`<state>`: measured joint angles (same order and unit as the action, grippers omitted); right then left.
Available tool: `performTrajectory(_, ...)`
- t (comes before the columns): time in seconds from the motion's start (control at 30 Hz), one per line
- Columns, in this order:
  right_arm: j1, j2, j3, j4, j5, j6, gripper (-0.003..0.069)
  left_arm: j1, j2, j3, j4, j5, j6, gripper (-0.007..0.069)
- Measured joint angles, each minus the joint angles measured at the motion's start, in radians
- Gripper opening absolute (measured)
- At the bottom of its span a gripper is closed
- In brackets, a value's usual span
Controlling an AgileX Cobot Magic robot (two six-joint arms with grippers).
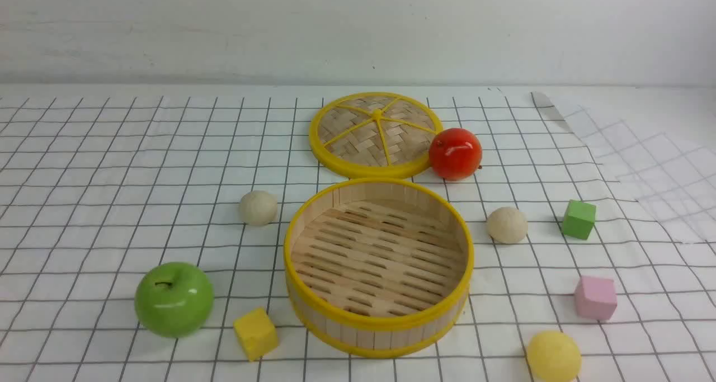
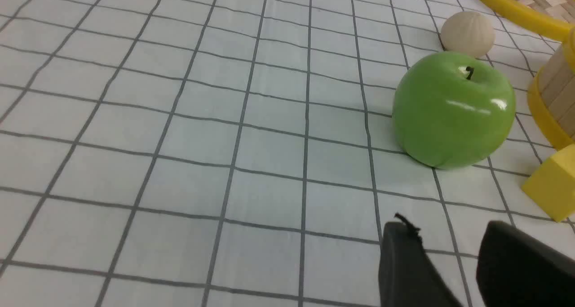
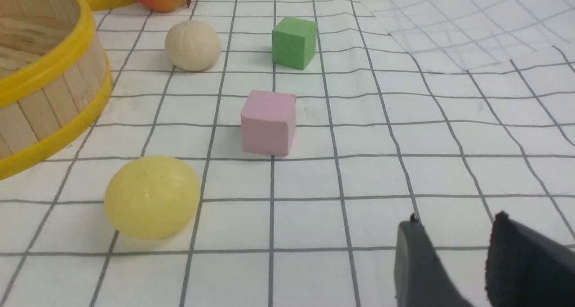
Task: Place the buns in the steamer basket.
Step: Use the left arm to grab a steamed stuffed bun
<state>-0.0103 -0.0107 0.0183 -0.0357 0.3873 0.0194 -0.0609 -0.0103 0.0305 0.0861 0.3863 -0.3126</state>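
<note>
Your steamer basket sits centre on the table | left cream bun and right cream bun flank it, yellow bun front-right (all outside it) | left jaws and right jaws parted, gripping nothing

Steamer basket upright, open, empty. All 3 buns outside it, none touching it: left cream bun by its far-left rim, right cream bun to its right, yellow bun nearer, front-right.
</note>
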Motion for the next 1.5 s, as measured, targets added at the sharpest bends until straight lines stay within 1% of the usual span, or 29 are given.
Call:
performTrajectory(1.0,0.0,0.0,0.0,0.0,0.0,0.0,0.0239,0.0,0.0,0.0,0.0,0.0,0.0,0.0238)
performTrajectory(1.07,0.0,0.0,0.0,0.0,0.0,0.0,0.0239,0.0,0.0,0.0,0.02,-0.002,0.008,0.0238)
performTrajectory(1.13,0.0,0.0,0.0,0.0,0.0,0.0,0.0239,0.0,0.0,0.0,0.067,-0.024,0.031,0.0238)
performTrajectory(1.2,0.0,0.0,0.0,0.0,0.0,0.0,0.0239,0.0,0.0,0.0,0.092,-0.067,0.042,0.0238)
performTrajectory(1.23,0.0,0.0,0.0,0.0,0.0,0.0,0.0239,0.0,0.0,0.0,0.105,-0.15,0.046,0.0238)
performTrajectory(1.3,0.0,0.0,0.0,0.0,0.0,0.0,0.0239,0.0,0.0,0.0,0.108,-0.222,0.047,0.0238)
performTrajectory(1.33,0.0,0.0,0.0,0.0,0.0,0.0,0.0239,0.0,0.0,0.0,0.112,-0.347,0.045,0.0238)
performTrajectory(1.43,0.0,0.0,0.0,0.0,0.0,0.0,0.0239,0.0,0.0,0.0,0.112,-0.522,0.011,0.0238)
performTrajectory(1.47,0.0,0.0,0.0,0.0,0.0,0.0,0.0239,0.0,0.0,0.0,0.11,-0.554,0.008,0.0238)
performTrajectory(1.5,0.0,0.0,0.0,0.0,0.0,0.0,0.0239,0.0,0.0,0.0,0.098,-0.669,-0.012,0.0238)
